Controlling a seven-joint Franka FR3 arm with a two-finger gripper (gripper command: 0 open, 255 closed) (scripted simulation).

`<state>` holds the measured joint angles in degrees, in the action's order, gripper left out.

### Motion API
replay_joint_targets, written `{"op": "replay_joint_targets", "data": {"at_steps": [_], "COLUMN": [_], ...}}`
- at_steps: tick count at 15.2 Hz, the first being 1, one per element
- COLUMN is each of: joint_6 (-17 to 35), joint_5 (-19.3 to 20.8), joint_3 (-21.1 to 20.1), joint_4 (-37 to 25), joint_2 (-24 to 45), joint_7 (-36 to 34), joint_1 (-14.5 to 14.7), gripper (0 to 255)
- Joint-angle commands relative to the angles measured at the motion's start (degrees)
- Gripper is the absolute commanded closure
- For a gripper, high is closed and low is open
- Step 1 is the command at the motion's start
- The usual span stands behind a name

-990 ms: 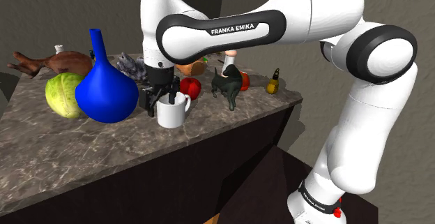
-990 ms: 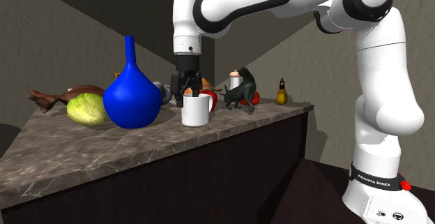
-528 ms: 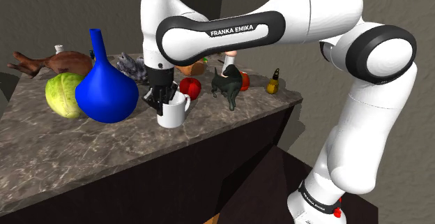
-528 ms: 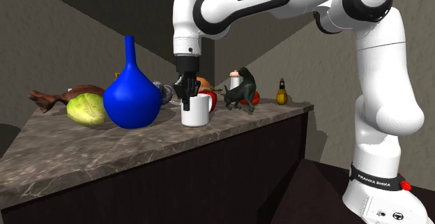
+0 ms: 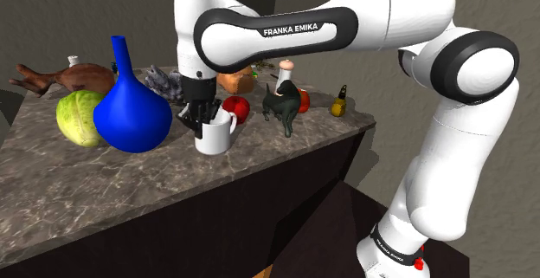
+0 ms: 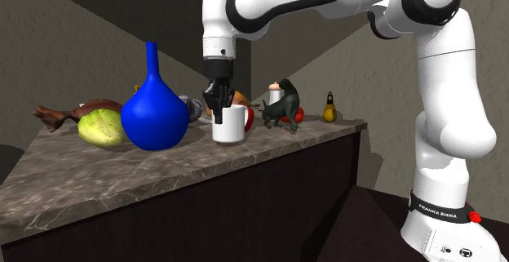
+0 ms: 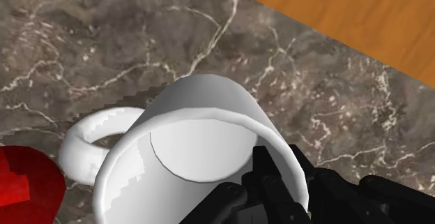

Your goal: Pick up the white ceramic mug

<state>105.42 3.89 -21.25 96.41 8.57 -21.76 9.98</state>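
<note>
My pincer [image 5: 201,126] hangs straight down from the wrist over the dark marbled countertop [image 5: 121,194]. Its two black fingers [image 7: 275,191] are drawn close together and clamped on the rim of the white mug [image 6: 230,126]. In the wrist view one finger sits inside the cup and the other outside, with the thin wall pinched between them on the side roughly opposite the handle [image 7: 87,142]. The mug is near the front edge of the counter. In the shoulder view it sits just to the right of the big blue vase [image 5: 130,116] and just in front of a red apple [image 5: 235,106]. I cannot tell whether its base touches the stone. A green cabbage [image 5: 76,117] lies on the far side of the vase. A dark green dinosaur figurine [image 5: 284,105] stands to the shoulder view's right of the apple, and a small yellow bottle [image 5: 340,105] sits farther that way, near the counter's corner.
</note>
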Motion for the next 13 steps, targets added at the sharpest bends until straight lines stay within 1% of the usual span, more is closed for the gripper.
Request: {"op": "replay_joint_targets", "data": {"at_steps": [1, 11, 13], "joint_6": [-1.4, -9.3, -9.5], "joint_5": [0.0, 0.1, 0.1], "joint_3": [-0.1, -0.2, -0.2], "joint_4": [-1.4, -9.9, -10.0], "joint_2": [0.0, 0.6, 0.6], "joint_7": [0.0, 0.0, 0.0], "joint_1": [0.1, 0.4, 0.4], "gripper": [255, 255, 255]}}
